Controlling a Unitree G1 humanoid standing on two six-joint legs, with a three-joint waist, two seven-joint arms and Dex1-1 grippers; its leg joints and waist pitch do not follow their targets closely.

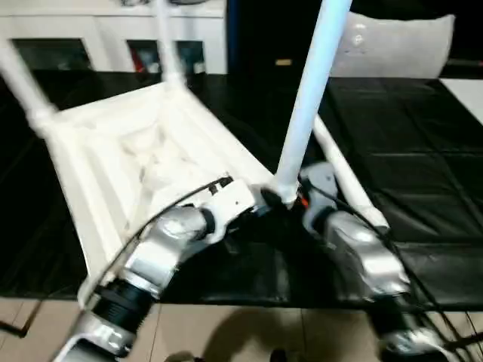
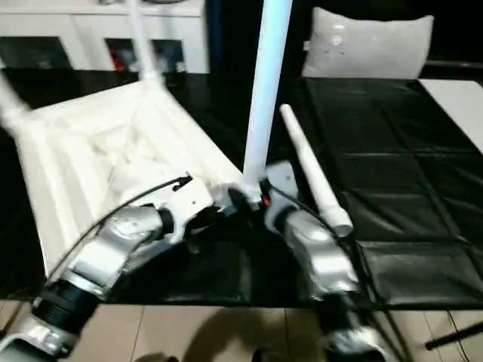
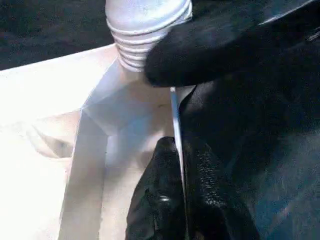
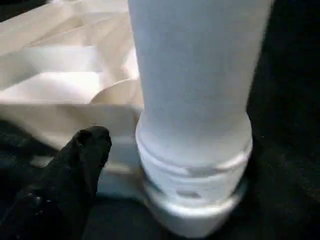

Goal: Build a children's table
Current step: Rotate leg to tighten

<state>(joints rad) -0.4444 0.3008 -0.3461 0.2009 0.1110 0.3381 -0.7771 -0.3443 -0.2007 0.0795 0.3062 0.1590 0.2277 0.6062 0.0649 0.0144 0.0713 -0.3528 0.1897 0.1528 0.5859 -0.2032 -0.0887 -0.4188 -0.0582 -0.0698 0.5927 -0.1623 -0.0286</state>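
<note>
White plastic children's table [image 1: 143, 151]: upside down on black-covered tabletop [image 1: 423, 151], ribbed underside up, tilted. Upright white tubular legs at far corners; third upright white leg [image 1: 309, 98] at near corner socket, threaded end visible. Fourth white tapered leg [image 2: 313, 170] lying loose on tabletop beside it. Left claw [image 3: 172, 200]: pressed together, pinching table's thin rim. Right claw [image 1: 302, 200]: spread, beside third leg's base. No legible writing.

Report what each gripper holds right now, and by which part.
The left gripper is shut on the table top's thin side rim, near the corner socket. The right gripper stands open beside the upright leg's base, holding nothing.
</note>
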